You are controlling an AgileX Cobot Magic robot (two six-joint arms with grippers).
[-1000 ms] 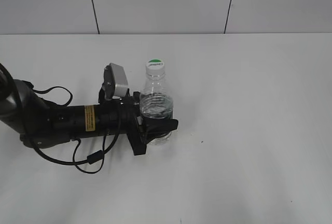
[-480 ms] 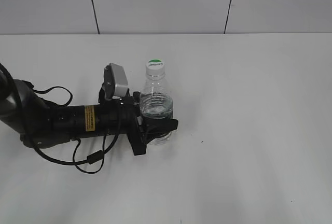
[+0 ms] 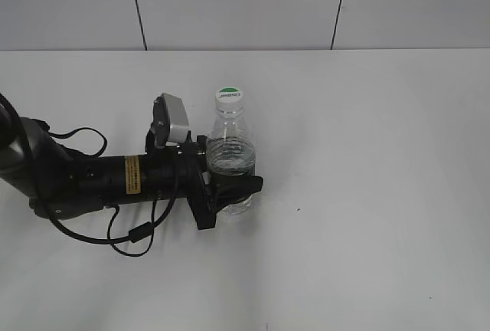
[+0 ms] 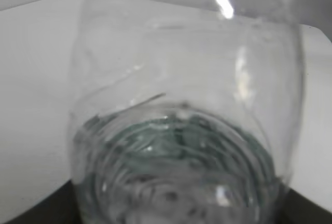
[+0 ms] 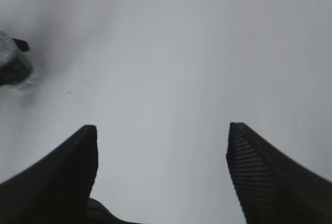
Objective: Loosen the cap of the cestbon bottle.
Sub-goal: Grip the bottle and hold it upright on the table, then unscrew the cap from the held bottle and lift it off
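Note:
The cestbon bottle stands upright on the white table, clear, with water in it. Its white cap with a green top sits on the neck. My left gripper reaches in from the left and is shut on the bottle's lower body. In the left wrist view the bottle fills the frame and hides the jaws. My right gripper is open and empty over bare table, out of the exterior view. The bottle's base shows at the far left of the right wrist view.
The left arm's black body and cables lie across the left of the table. A grey panelled wall runs behind the table's far edge. White tabletop spreads to the right of the bottle.

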